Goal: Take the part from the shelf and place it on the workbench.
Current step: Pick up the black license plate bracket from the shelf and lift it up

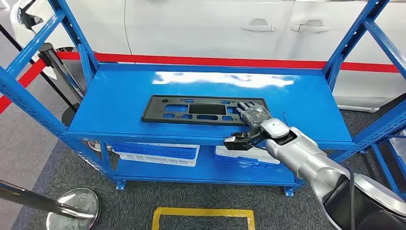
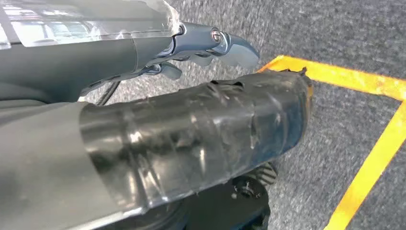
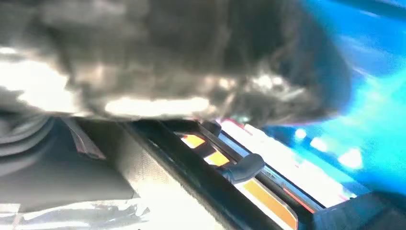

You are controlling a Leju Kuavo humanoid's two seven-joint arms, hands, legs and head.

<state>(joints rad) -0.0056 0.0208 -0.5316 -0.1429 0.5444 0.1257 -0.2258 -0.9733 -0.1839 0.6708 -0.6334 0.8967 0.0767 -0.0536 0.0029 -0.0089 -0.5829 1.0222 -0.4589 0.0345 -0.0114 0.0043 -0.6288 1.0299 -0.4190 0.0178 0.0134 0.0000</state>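
A flat black plastic part [image 1: 191,109] with several cut-outs lies on the top board of the blue shelf [image 1: 119,96]. My right hand [image 1: 251,120] is at the part's right end. Its fingers [image 1: 253,111] lie flat on top of the part, and the black camera mount at its wrist [image 1: 235,142] sticks out apart from them, in front of the shelf's front lip. The right wrist view is blurred: the dark hand [image 3: 167,57] sits close over the part's black edge [image 3: 186,163]. My left hand [image 2: 191,129] hangs over grey carpet with nothing in it.
Two white bins [image 1: 158,153] [image 1: 244,159] stand on the lower shelf. Blue uprights [image 1: 72,28] [image 1: 354,33] flank the top board. Behind are a white car [image 1: 215,24] and red barrier tape [image 1: 215,61]. A stanchion base [image 1: 74,208] and yellow floor tape [image 1: 203,218] lie in front.
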